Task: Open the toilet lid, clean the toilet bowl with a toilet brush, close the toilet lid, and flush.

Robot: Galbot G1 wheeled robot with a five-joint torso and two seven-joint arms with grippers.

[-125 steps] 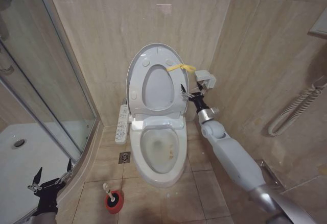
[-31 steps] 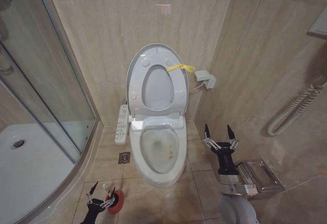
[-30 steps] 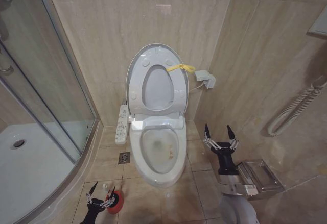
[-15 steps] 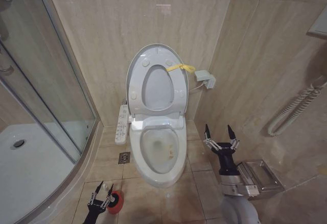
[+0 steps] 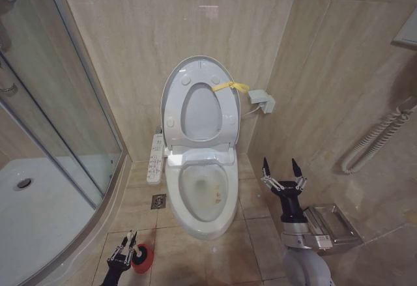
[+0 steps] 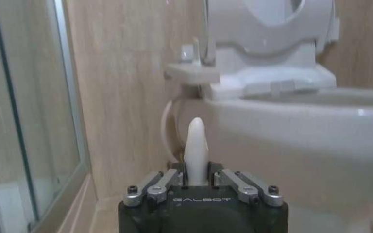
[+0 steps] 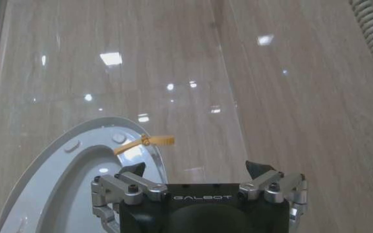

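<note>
Our left claw [image 5: 125, 252] sits low at the near left of the floor, its fingers drawn narrow around the cream handle of the toilet brush [image 6: 195, 148], which stands upright between them in the left wrist view. The brush head rests in the red holder [image 5: 140, 258] just beside the claw, near the left side of the toilet bowl [image 5: 203, 191]. We cannot tell for certain that the pads already press the handle.

To do this step well, we judge that we should close firmly on the handle, then lift straight up until the bristles leave the holder, so the cup does not tip or drag along. Only then should we swing right, over the rim, toward the brownish stain in the bowl.

The toilet lid [image 5: 199, 100] stands raised against the far wall, its yellow strap [image 5: 231, 86] on the right edge. Our right claw [image 5: 281, 172] waits spread wide, right of the bowl.
</note>
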